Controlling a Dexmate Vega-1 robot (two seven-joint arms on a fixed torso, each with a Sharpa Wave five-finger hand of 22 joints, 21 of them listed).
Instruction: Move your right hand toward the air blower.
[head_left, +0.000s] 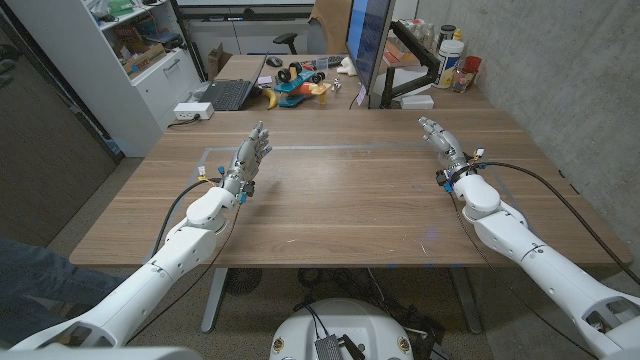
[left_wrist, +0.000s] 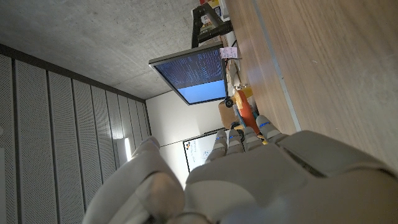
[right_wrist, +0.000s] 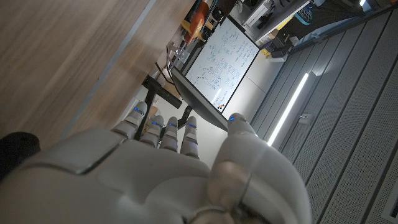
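Right hand: the right hand (head_left: 440, 137) hovers over the right part of the wooden table (head_left: 340, 205). Its fingers are stretched out, pointing towards the far edge, and are released, grasping nothing. The right wrist view shows the palm side of the hand (right_wrist: 168, 168) with the fingers lying side by side.

Left hand: the left hand (head_left: 251, 156) is over the left part of the table, well apart from the right one. Its fingers are also extended and loose, with nothing between them.

Air blower: it cannot be picked out with any certainty. The things on the further desk behind the table, near the laptop (head_left: 226, 94) and the monitor (head_left: 362, 40), include an orange-and-blue object (head_left: 297, 84) and a yellow banana.

Direction from the fingers: cannot be told. If the blower is among the things on the further desk, it would lie ahead of the right fingertips and towards the robot's left.

Long axis: cannot be told.

Nearer arm: undecided until the blower is found; the task names the right.

Step in hand: judged as the start, with the reach not yet made.

Next move calls for: locating the blower first, then moving the open right hand towards it.
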